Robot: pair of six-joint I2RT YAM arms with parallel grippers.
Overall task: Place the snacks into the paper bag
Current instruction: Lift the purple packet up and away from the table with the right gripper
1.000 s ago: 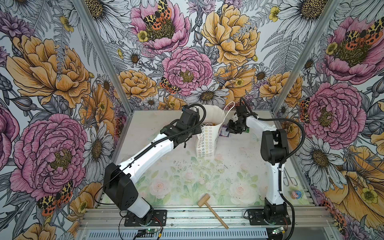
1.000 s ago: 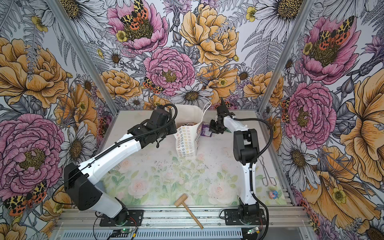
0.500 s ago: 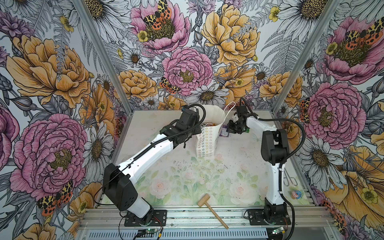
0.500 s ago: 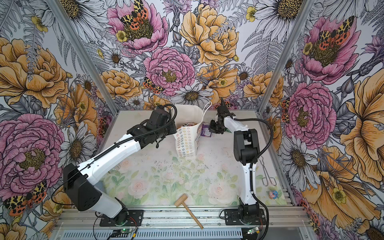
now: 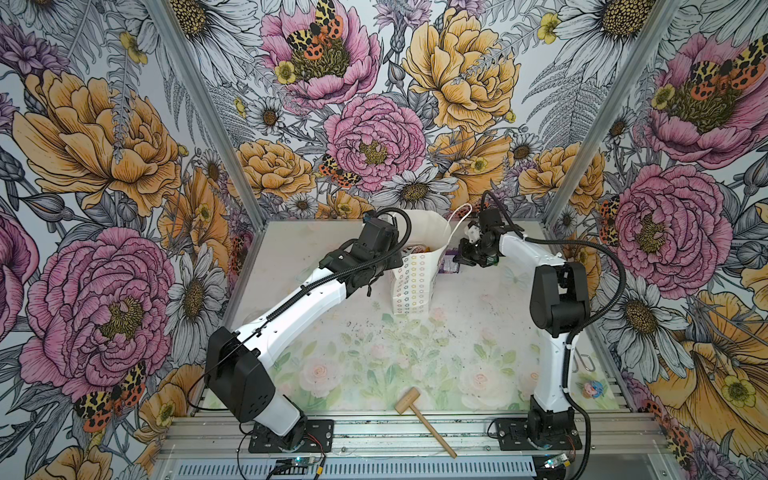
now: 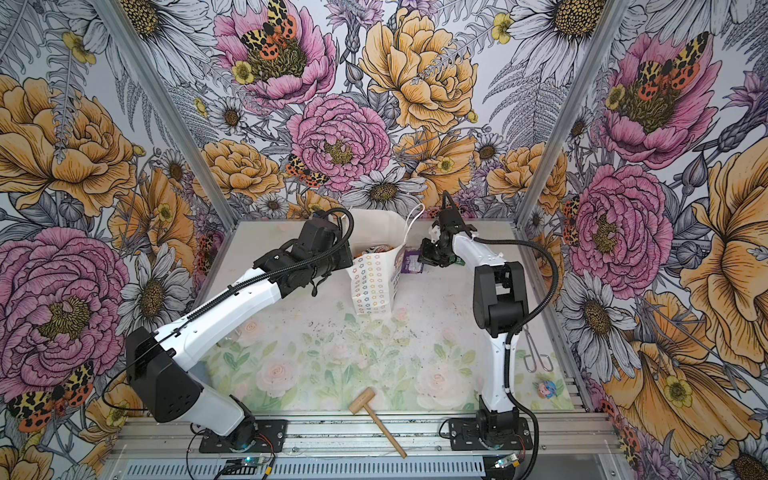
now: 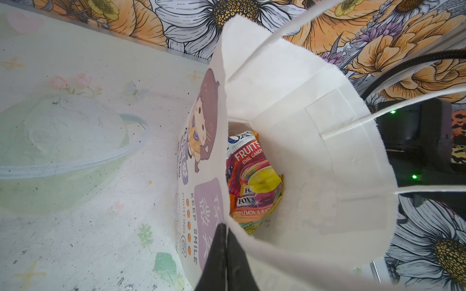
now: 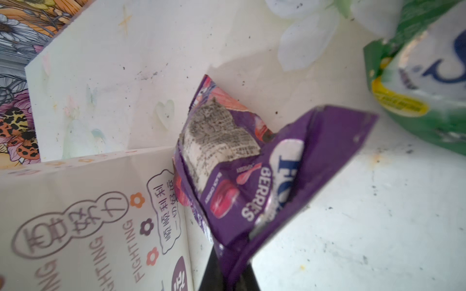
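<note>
The purple packet (image 8: 252, 191) is sitting just beside the paper bag (image 5: 411, 282), with the right gripper (image 8: 230, 269) pinching one edge of it. The bag is standing upright near the table's (image 5: 478, 332) back edge and is holding an orange-red packet (image 7: 252, 176). The left gripper (image 7: 227, 254) is clamping the bag's rim. A green packet (image 8: 416, 88) is lying nearby.

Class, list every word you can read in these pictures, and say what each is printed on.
"FRUITS OVAL CANDY", "FOX'S", "LEMON & BLAC" (cut off): orange packet inside the paper bag.
"KEEP SMILE", "FIGHTING": the paper bag's side, beside Chinese characters.
"BERRIES": purple packet; its fine print is too small to read.
Green packet: lettering too blurred to read.
</note>
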